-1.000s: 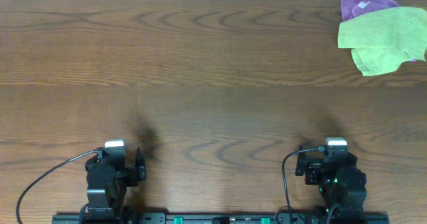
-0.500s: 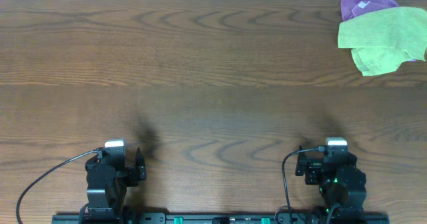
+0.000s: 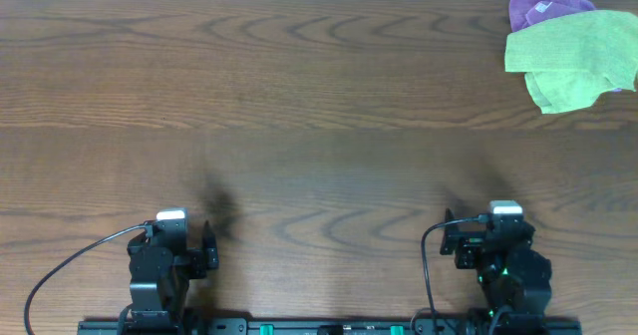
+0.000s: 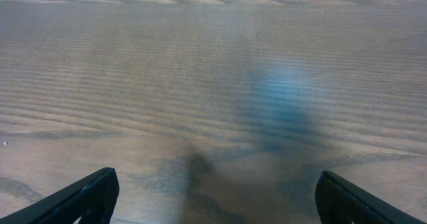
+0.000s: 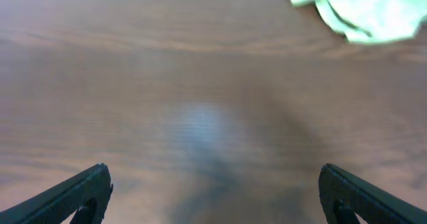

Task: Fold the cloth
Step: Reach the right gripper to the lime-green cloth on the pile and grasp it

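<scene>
Counting two grippers: my left gripper (image 4: 217,176) and right gripper (image 5: 215,169), both wide open, empty. One green cloth (image 3: 570,56) overlaps one purple cloth (image 3: 543,6) at the table (image 3: 299,126) corner.

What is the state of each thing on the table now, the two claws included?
left claw: open, empty, above bare wood.
right claw: open, empty, above bare wood.
green cloth: crumpled, unfolded, at the far right corner of the table.
purple cloth: bunched, partly under the green cloth.
</scene>
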`<action>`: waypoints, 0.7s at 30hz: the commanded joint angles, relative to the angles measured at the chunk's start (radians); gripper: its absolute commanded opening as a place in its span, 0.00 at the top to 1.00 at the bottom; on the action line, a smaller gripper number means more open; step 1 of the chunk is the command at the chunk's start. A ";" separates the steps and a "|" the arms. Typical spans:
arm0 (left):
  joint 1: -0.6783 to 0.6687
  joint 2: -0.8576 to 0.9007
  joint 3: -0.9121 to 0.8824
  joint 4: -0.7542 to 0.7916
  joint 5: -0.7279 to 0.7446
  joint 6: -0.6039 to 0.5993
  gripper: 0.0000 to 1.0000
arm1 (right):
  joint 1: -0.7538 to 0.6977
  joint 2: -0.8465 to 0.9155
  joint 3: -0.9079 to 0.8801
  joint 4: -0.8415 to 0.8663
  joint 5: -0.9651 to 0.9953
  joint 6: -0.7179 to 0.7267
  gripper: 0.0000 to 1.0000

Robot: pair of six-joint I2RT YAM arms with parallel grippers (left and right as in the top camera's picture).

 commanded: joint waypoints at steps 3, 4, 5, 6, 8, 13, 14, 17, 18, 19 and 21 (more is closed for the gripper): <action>0.007 0.000 -0.010 -0.036 -0.009 -0.003 0.04 | -0.014 0.001 -0.002 0.164 -0.222 0.092 0.01; 0.007 0.000 -0.010 -0.036 -0.009 -0.003 0.04 | -0.014 0.001 -0.003 0.227 -0.240 0.106 0.01; 0.007 0.000 -0.010 -0.036 -0.009 -0.003 0.04 | -0.014 0.001 -0.008 0.298 -0.243 0.125 0.01; 0.007 0.000 -0.010 -0.035 -0.009 -0.003 0.04 | -0.014 0.003 -0.015 0.377 -0.235 0.148 0.01; 0.007 0.000 -0.010 -0.036 -0.009 -0.003 0.05 | -0.014 0.014 -0.030 0.533 -0.180 0.238 0.01; 0.007 0.000 -0.010 -0.036 -0.009 -0.003 0.04 | -0.016 0.146 -0.032 0.820 -0.017 0.436 0.01; 0.007 0.000 -0.010 -0.036 -0.009 -0.003 0.05 | -0.017 0.199 -0.032 0.877 0.000 0.468 0.01; 0.007 0.000 -0.010 -0.036 -0.009 -0.003 0.05 | -0.030 0.353 -0.028 0.996 0.018 0.563 0.01; 0.007 0.000 -0.010 -0.036 -0.009 -0.003 0.05 | -0.039 0.413 -0.025 1.033 0.018 0.595 0.01; 0.007 0.000 -0.010 -0.036 -0.009 -0.003 0.05 | -0.047 0.466 -0.020 1.063 0.018 0.621 0.01; 0.007 0.000 -0.010 -0.036 -0.009 -0.003 0.05 | -0.070 0.588 0.005 1.119 0.009 0.680 0.01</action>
